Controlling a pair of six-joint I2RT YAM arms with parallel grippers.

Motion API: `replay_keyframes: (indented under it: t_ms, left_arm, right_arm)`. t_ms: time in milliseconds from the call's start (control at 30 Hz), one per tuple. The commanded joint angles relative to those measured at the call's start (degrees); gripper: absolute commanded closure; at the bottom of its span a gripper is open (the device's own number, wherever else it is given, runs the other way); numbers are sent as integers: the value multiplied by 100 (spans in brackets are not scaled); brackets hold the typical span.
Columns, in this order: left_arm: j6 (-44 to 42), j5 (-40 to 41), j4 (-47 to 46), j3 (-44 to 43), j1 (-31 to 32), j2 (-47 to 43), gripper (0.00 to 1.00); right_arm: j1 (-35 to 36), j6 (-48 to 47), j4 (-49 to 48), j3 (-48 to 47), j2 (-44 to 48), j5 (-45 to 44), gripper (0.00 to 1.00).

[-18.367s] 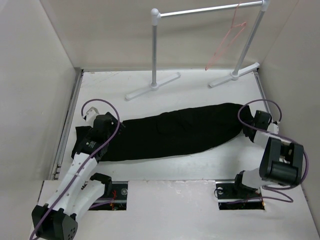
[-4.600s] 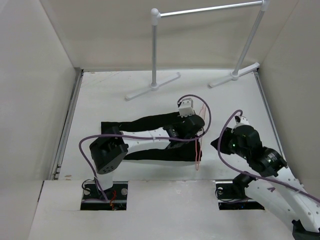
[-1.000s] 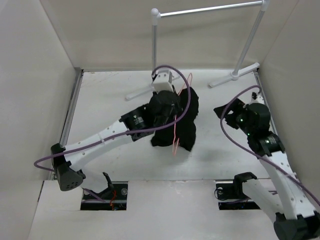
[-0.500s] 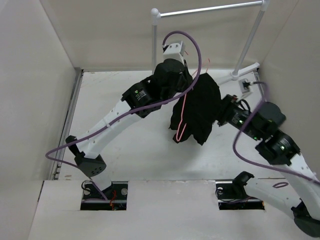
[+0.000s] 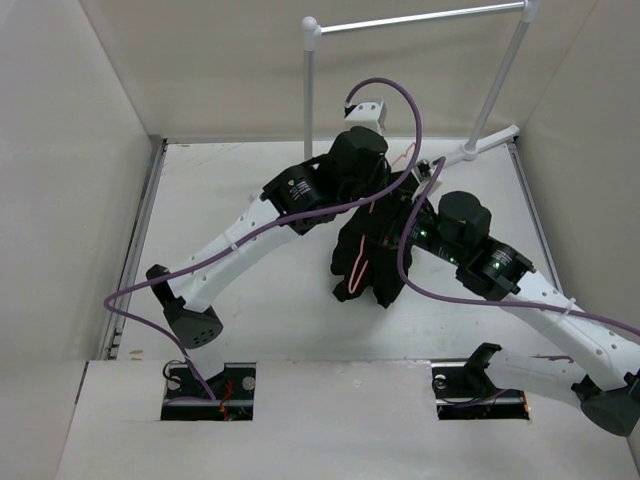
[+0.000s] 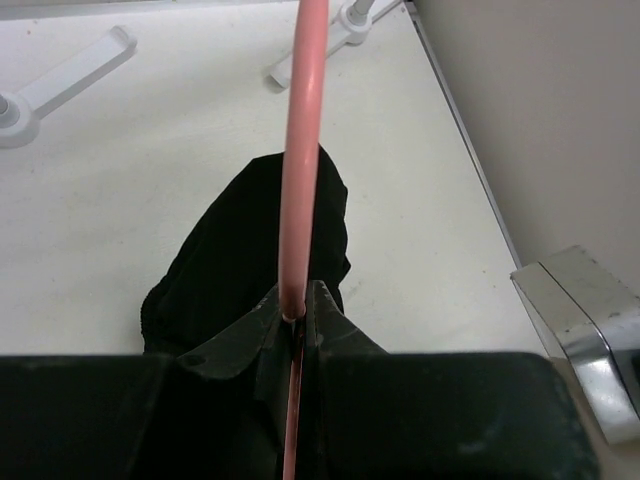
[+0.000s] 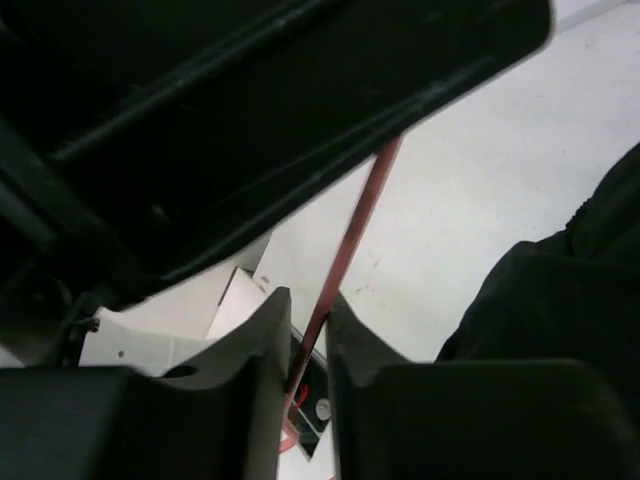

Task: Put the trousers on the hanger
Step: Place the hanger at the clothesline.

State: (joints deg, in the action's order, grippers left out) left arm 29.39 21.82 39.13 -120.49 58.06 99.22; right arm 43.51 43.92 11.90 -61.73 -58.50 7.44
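Observation:
The black trousers [image 5: 375,262] hang bunched over the pink hanger [image 5: 353,281], clear of the table in mid-scene. My left gripper [image 5: 372,190] is above them, shut on the hanger wire [image 6: 303,150], which runs straight up from between its jaws. The trousers [image 6: 240,260] hang below it. My right gripper [image 5: 405,215] has come in from the right. Its jaws [image 7: 305,310] stand narrow around the hanger wire [image 7: 355,235], with a thin gap left beside it. Black trousers cloth [image 7: 560,300] fills that view's right side.
The white tubular rack [image 5: 310,100] stands at the back, with its rail overhead and its feet [image 6: 60,85] on the table. Side walls close in left and right. The metal block [image 6: 580,330] seen against the right wall is my right arm's wrist camera.
The left arm has raised the hanger and trousers and carried them back and right. The right arm has swung in to the hanger, its jaws narrowing around the wire.

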Motion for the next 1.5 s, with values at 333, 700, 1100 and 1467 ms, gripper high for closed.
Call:
replay_keyframes:
  t_ms: [333,700,1100,1467]
  left_arm:
    - [6,331,-899,297,-72,-825,34]
    - [5,313,-1926,2097,-212,-2695,0]
    - [664,850,-1365,4629,-923,-4577,0]
    - [919,367,-1242,5325,-1442,-4859,0]
  right_arm:
    - [-347,714,-759,101,533,-174,93]
    - [-1506,635,-654,-970,-152,442,94]
    - [-3124,424,330,-4449,-2822,802,95]
    - [-3757,460,1060,-6745,-4801,1224,96]
